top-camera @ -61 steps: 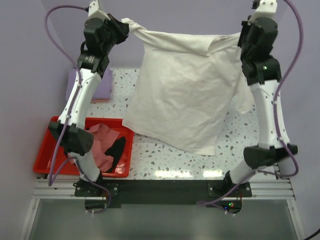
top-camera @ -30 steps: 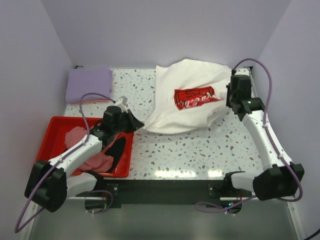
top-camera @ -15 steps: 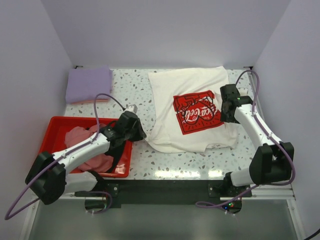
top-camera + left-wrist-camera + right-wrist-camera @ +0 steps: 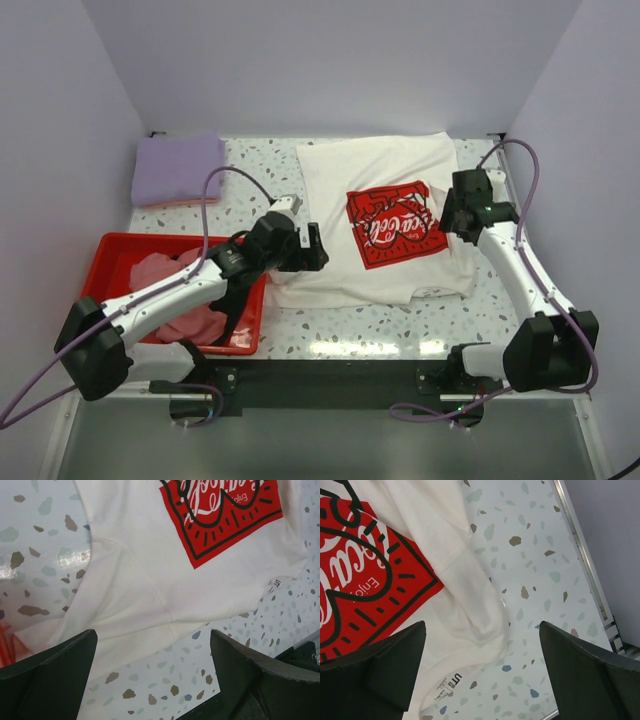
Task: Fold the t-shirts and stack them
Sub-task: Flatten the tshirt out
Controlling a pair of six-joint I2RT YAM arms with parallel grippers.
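**Cream-white t-shirt** (image 4: 385, 190): soft, matte cotton, spread on the right half of the table (image 4: 350, 320) with its front facing up. The far edge is straight and smooth. The near edge is rumpled, with a soft fold along the right side and a sleeve seam showing at the left. We see a small printed label near the near right corner. The long axis runs roughly from far to near. We cannot tell which end is the collar.

**Red print** (image 4: 395, 225): a rectangle with black and white script, tilted so that it rises toward the far right.

**Lavender t-shirt** (image 4: 178, 170): a neat folded block at the far left corner, well apart from the cream one.

**Red tray** (image 4: 105, 262): glossy plastic at the near left, holding a crumpled pink t-shirt (image 4: 160, 275) and a black t-shirt (image 4: 238, 300).

**Table**: a glossy, pale speckled top.

**Left gripper** (image 4: 152, 645): its dark fingers are spread wide over the near left corner of the cream shirt and grasp nothing.

**Right gripper** (image 4: 481, 635): also spread wide, above the shirt's right edge beside the print, and holding nothing. We cannot tell whether either gripper touches the cloth.
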